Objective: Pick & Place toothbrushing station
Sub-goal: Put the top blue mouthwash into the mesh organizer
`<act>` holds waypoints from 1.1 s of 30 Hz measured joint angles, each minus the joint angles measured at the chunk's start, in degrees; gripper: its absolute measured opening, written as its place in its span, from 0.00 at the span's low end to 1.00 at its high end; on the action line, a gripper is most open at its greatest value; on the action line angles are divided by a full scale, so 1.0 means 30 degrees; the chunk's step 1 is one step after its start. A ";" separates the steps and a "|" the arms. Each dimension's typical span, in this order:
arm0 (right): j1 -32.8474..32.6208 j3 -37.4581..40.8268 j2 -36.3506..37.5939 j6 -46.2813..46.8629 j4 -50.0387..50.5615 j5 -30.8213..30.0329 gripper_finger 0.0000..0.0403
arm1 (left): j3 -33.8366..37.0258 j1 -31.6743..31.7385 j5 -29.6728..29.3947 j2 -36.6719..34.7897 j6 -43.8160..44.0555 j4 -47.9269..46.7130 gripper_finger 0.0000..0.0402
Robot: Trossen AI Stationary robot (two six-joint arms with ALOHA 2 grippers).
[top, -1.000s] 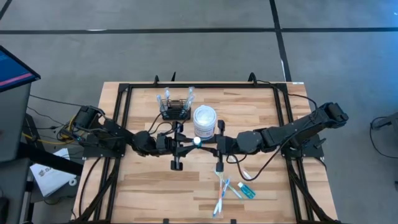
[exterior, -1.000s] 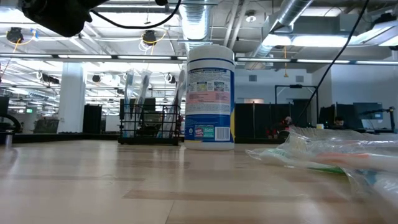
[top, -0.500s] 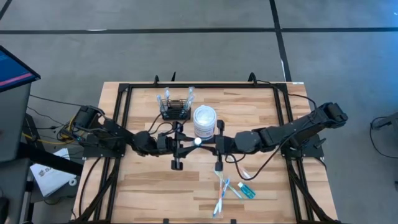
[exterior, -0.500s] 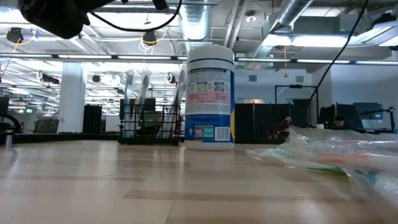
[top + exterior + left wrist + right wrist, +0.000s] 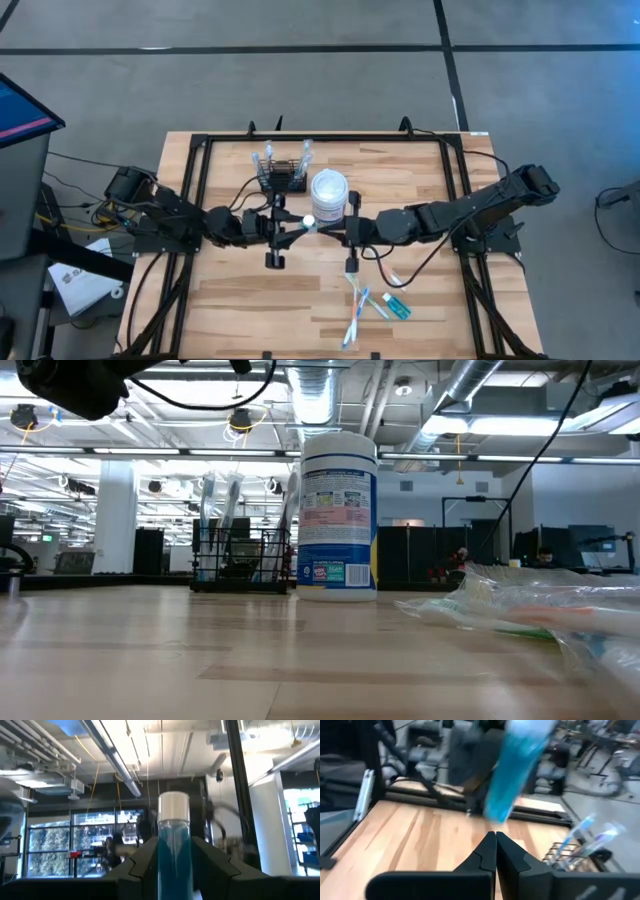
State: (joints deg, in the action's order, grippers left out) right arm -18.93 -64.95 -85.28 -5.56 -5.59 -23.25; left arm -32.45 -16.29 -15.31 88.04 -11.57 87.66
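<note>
The black wire-mesh rack (image 5: 283, 179) stands at the table's far middle with toothbrushes upright in it; it also shows in the low view (image 5: 240, 560). My left gripper (image 5: 292, 224) is above the table's middle, near side of the rack, shut on a blue tube with a white cap (image 5: 308, 221). In the left wrist view the tube (image 5: 173, 835) stands between my fingers. My right gripper (image 5: 336, 231) is just right of the cap, shut and empty; its shut fingertips (image 5: 492, 837) point at the tube (image 5: 515, 770). My left gripper pinches the blue tube's body (image 5: 173, 870) between its two fingers. The fingers come from the table's left and lie across the tube. The white cap end (image 5: 173, 805) points up, above the fingers. The tube is lifted clear of the table.
A round white lidded tub (image 5: 329, 195) stands right of the rack, close to both grippers; it shows in the low view too (image 5: 338, 515). Loose toothbrushes and a small packet (image 5: 368, 305) lie near the front right. A black frame (image 5: 200, 140) edges the table.
My left gripper has drawn back toward the table's left edge with the blue tube, which stays upright and clear of the table. The gap between the tube's cap and my right gripper has widened.
</note>
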 joint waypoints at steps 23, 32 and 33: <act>0.0577 -0.0007 0.0059 0.0160 -0.0333 0.2318 0.20 | -0.0233 -0.0007 0.1107 0.0193 0.0007 -0.0046 0.14; 0.0885 -0.0022 -0.0094 0.0292 -0.1434 0.2345 0.35 | -0.0906 -0.0007 0.1151 0.0957 -0.0014 -0.0022 0.14; 0.0885 -0.0022 -0.0094 0.0296 -0.1527 0.2370 0.36 | -0.1057 -0.0007 0.1150 0.1150 -0.0015 -0.0022 0.14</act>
State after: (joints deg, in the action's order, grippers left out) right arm -16.27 -65.01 -85.56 -4.67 -10.17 -16.14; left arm -35.62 -16.32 -11.86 91.49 -11.62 87.59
